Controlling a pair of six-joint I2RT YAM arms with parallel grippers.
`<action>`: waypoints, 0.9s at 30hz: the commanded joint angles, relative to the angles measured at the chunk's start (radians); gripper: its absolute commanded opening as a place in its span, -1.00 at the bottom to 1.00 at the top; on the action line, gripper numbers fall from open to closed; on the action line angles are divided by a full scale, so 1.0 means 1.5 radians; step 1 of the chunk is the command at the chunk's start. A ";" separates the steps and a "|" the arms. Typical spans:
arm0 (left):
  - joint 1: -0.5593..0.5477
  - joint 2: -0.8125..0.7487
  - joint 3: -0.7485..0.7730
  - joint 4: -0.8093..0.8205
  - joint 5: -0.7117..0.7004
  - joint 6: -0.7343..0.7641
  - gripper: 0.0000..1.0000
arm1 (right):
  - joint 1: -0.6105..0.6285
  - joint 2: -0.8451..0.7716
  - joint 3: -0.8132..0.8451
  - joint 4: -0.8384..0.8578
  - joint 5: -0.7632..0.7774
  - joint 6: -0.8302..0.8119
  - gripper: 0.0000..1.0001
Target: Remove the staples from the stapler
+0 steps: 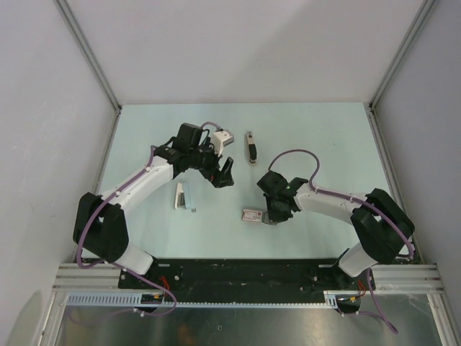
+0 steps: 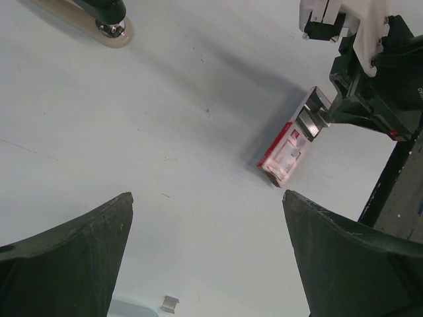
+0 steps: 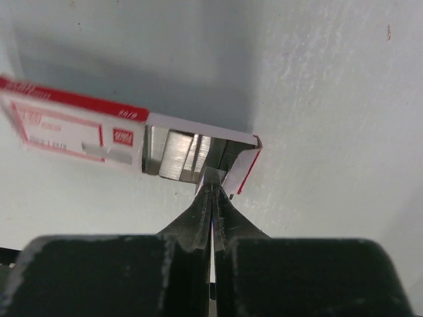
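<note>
The pale tabletop (image 1: 310, 137) is walled by plain panels on three sides, and both arms are bent over its middle. The left pincer (image 1: 225, 173) (image 2: 206, 198) is held wide open above the surface with nothing between its fingers; bare tabletop is seen through the gap in the left wrist view. The right pincer (image 1: 270, 216) (image 3: 211, 188) is closed, finger against finger, with its tips pressed to the flap at the open end of a flat pink-and-white box (image 1: 252, 215) (image 3: 73, 129). Whether cardboard is actually pinched cannot be told. Silvery blocks (image 3: 178, 155) are seen inside that open end.

A white oblong item (image 1: 184, 196) with a pale blue edge is lying near the left forearm, on the near-left of the open pincer.

The stapler (image 1: 251, 148) (image 2: 99, 16) is found at the far middle of the tabletop, lying lengthwise away from the bases. It is apart from both pincers and is touched by neither — the left one is nearer, off to its near-left, while the right one and the box are placed well to its near side. Nothing is lying on or against it.

The staples (image 2: 170, 304) are seen at the bottom edge of the left wrist view, as a tiny grey metal piece flat on the tabletop beside a pale blue corner — below the open fingers and untouched.
</note>
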 commanded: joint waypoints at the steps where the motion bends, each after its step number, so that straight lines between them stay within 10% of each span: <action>1: -0.004 -0.018 0.014 0.005 0.005 0.048 0.99 | -0.002 -0.015 0.038 -0.029 -0.010 -0.010 -1.00; 27: -0.018 0.011 0.002 0.003 0.046 0.076 0.99 | 0.034 -0.100 -0.028 -0.023 -0.084 0.021 -1.00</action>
